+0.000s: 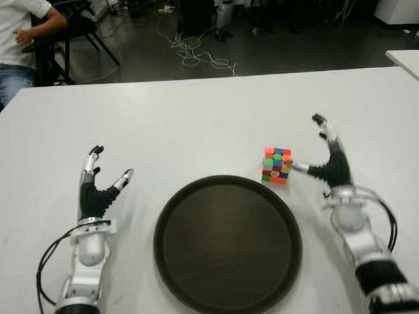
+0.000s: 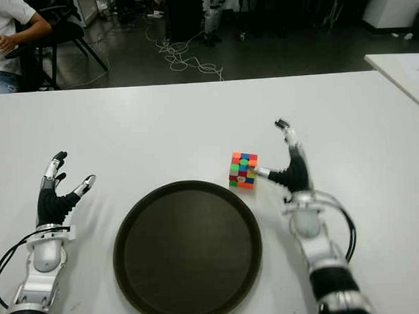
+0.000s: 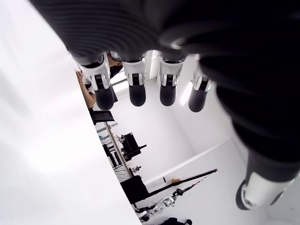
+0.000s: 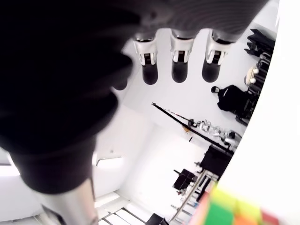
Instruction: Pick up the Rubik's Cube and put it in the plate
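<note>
The Rubik's Cube [image 1: 276, 164] sits on the white table [image 1: 194, 123] just beyond the right rim of the round dark plate [image 1: 227, 244]. My right hand [image 1: 324, 153] stands beside the cube on its right, fingers spread and pointing up, thumb tip reaching to the cube's side. In the right wrist view the cube's corner [image 4: 234, 208] shows below the extended fingers [image 4: 181, 61]. My left hand [image 1: 100, 178] shows left of the plate, open and holding nothing.
A person sits on a chair [image 1: 13, 47] beyond the table's far left corner. Cables [image 1: 192, 54] lie on the floor behind the table. Another white table's corner [image 1: 409, 60] shows at the far right.
</note>
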### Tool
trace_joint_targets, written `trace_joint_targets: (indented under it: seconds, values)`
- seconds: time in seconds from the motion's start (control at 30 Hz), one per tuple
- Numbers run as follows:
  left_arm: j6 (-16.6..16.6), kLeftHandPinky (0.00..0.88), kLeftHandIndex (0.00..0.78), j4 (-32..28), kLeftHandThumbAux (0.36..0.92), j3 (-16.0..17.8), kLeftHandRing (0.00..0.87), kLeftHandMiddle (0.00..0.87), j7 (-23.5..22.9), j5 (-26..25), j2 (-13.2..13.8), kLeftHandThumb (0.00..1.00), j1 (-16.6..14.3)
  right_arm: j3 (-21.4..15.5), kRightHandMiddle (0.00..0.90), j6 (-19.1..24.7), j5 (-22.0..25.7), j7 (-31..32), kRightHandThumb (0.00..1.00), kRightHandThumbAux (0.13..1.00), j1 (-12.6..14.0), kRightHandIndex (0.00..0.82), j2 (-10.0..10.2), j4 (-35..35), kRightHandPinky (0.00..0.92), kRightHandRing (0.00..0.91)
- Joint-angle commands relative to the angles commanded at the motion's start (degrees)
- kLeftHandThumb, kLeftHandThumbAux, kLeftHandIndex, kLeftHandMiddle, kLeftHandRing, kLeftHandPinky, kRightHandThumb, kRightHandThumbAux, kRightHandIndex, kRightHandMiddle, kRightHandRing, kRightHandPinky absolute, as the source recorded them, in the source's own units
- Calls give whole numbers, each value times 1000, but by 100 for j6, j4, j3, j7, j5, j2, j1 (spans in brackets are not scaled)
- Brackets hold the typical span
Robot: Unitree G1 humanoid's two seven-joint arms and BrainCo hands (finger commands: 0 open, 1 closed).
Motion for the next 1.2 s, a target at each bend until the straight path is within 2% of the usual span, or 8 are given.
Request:
trace_joint_targets:
  seconds: [0.2,0.37,0.47,0.57,0.73,0.93,1.2]
  values:
    - [-82,13,0,-17,652,-13,0,0,79,65,-3,0,-17,72,9,132,-128,-37,0,796,-143,22,-92,15,28,3]
    - [-105,24,0,101,657,11,0,0,164,97,34,0,-108,138,2,407,-154,149,0,707,-204,18,-174,-176,33,0]
    - [-235,31,0,517,668,62,0,0,204,50,87,0,-256,173,4,513,-179,236,0,674,-250,19,-238,-228,43,3]
    - [-326,35,0,683,674,73,0,0,231,44,101,0,-313,178,6,564,-181,269,0,656,-248,20,-251,-272,49,5]
    - [-217,24,0,586,685,62,0,0,286,86,50,0,-301,192,16,733,-87,545,0,662,-302,26,-311,-381,51,10]
    - [-234,28,0,722,695,83,0,0,367,100,93,0,-381,175,19,824,12,836,0,706,-304,29,-356,-543,46,6]
    - [-307,65,0,1010,669,226,0,0,601,69,183,0,-736,168,6,975,171,1249,0,716,-319,16,-389,-715,41,0]
